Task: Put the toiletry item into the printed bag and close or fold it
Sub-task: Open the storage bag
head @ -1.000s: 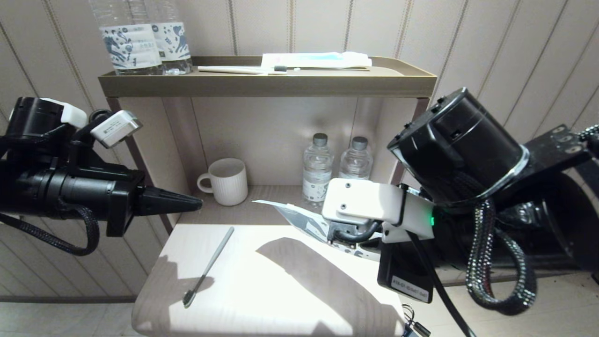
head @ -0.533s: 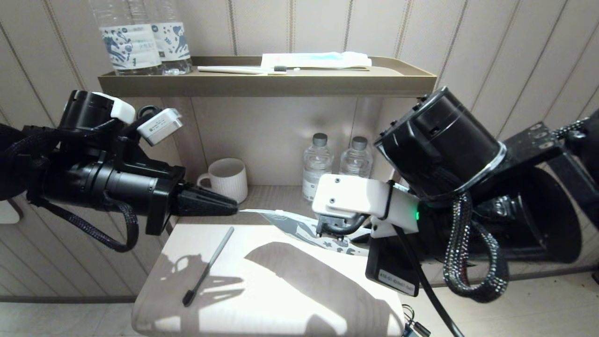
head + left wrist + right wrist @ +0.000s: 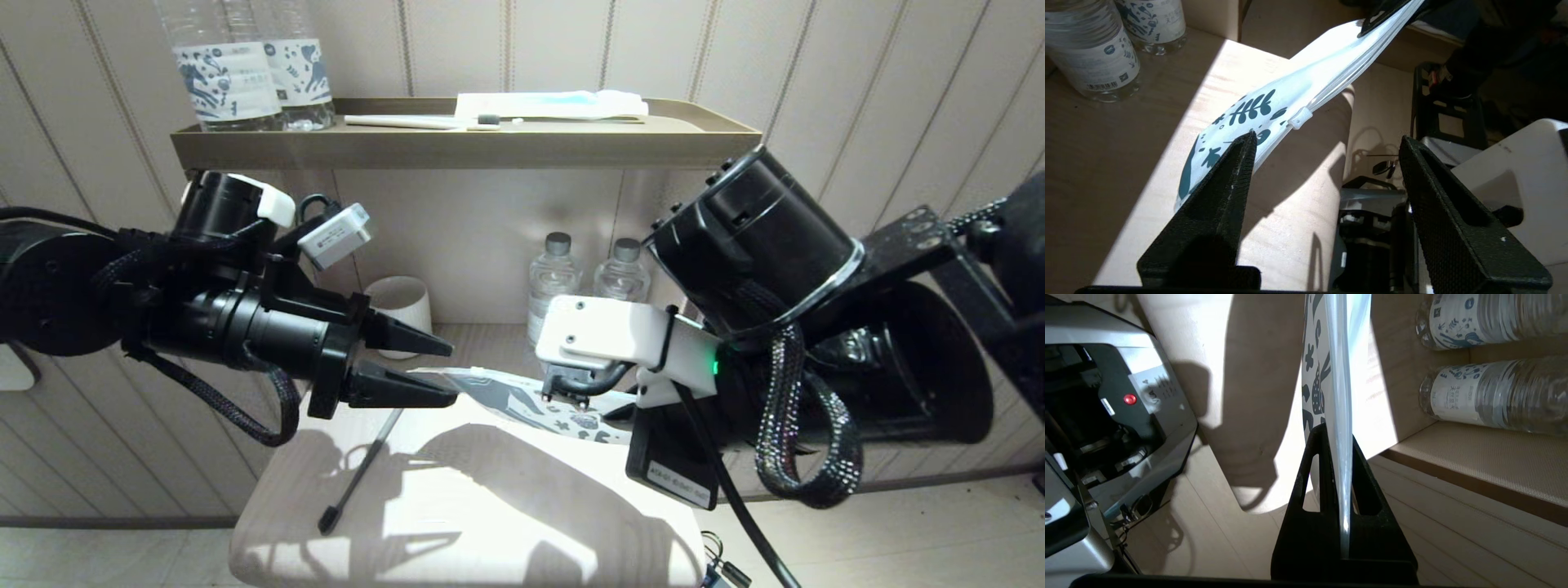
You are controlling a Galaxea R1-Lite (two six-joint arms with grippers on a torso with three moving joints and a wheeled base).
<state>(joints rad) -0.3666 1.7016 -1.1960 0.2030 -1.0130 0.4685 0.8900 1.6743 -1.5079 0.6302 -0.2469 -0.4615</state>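
Note:
The printed bag [image 3: 510,394], a white pouch with dark-blue motifs, hangs in the air over the back of the small table [image 3: 506,506]. My right gripper [image 3: 1336,435] is shut on the pouch's right end. The pouch [image 3: 1337,355] runs edge-on between its fingers. My left gripper [image 3: 453,374] is open right at the pouch's free left end. In the left wrist view one finger [image 3: 1237,171] overlaps the pouch [image 3: 1274,106], and the zip slider [image 3: 1300,118] sits just beyond the tips. The grey toothbrush [image 3: 363,465] lies on the table's left part, bristle head toward the front edge.
A white mug [image 3: 404,298] and two small water bottles [image 3: 555,286] stand in the shelf niche behind the table. The top tray [image 3: 457,147] holds two large bottles [image 3: 245,73], a white-handled toothbrush [image 3: 424,122] and a white-and-blue packet [image 3: 547,104].
My left arm has swung right, from beside the shelf to the pouch's left end, and its fingers have opened. The right arm has shifted the pouch slightly left.

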